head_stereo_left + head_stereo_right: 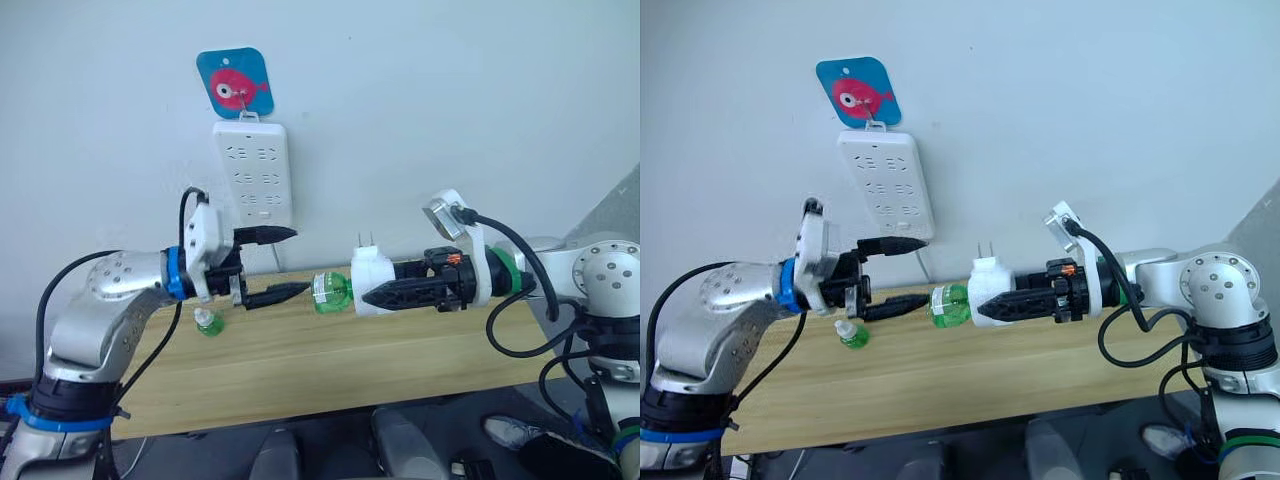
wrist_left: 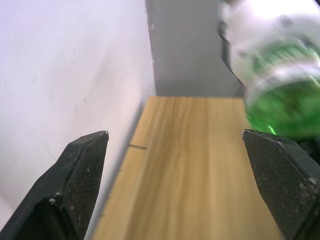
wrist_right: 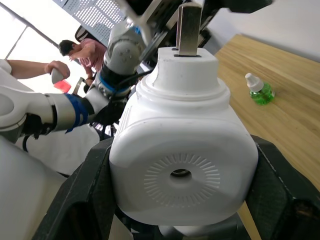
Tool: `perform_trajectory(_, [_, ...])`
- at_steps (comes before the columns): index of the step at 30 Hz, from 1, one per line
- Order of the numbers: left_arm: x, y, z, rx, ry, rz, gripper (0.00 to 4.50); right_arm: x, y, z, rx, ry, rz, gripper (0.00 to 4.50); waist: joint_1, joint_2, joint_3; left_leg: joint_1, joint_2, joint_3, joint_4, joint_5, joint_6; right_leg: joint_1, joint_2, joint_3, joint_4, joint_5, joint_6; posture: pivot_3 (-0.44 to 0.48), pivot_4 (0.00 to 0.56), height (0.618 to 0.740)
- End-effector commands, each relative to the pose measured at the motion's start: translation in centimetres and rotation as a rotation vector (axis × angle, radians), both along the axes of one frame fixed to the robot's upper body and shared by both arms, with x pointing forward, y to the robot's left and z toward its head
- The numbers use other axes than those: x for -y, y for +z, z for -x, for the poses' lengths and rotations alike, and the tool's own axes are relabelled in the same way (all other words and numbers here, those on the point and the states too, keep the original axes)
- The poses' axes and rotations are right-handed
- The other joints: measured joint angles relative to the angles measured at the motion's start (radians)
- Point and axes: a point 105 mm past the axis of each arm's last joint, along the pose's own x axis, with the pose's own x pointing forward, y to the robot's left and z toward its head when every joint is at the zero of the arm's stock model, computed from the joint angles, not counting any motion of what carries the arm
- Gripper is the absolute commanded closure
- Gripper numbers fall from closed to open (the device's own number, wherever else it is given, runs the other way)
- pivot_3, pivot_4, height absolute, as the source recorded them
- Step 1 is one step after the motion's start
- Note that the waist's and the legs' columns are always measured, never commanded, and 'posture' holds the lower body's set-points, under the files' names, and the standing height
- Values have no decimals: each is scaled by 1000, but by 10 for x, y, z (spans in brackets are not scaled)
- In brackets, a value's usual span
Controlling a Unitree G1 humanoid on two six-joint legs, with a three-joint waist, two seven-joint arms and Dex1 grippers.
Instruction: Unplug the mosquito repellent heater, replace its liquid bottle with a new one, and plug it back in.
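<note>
- Clamping the mosquito repellent heater (image 1: 372, 280), the right gripper (image 1: 375, 297) holds it above the wooden table (image 1: 330, 370); prongs point up, unplugged from the power strip (image 1: 254, 172) on the wall.
- A green liquid bottle (image 1: 330, 291) sits in the heater, pointing toward the left gripper (image 1: 296, 262).
- Left gripper fingers spread wide, holding nothing; the lower fingertip lies just beside the bottle's end.
- A second green bottle (image 1: 208, 322) stands on the table below the left gripper.
</note>
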Motion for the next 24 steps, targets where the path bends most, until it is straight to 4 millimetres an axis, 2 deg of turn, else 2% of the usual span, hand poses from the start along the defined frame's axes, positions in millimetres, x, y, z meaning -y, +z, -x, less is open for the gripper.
perform_trajectory(1, [-2, -4, 18, 220, -105, -63, 0, 1, 11, -2, 20, -13, -42, 1495, 1, 0, 0, 0, 0, 0, 0, 0, 0, 0, 0, 0, 0, 0, 0, -103, 128, 728])
perform_trajectory(8, [19, 10, 18, 458, -127, 33, 0, 0, 12, -5, 12, -26, -44, 1495, 12, 0, 0, -1, 0, 0, 2, 0, 0, 0, 0, 0, 0, 0, 1, -102, 122, 728])
perform_trajectory(24, [42, 1, 5, 565, -95, 50, 0, -3, 14, -3, 11, -22, -51, 1495, 12, 0, 0, 0, 0, 0, 1, 0, 0, 0, 0, 0, 0, 1, 1, -110, 126, 728])
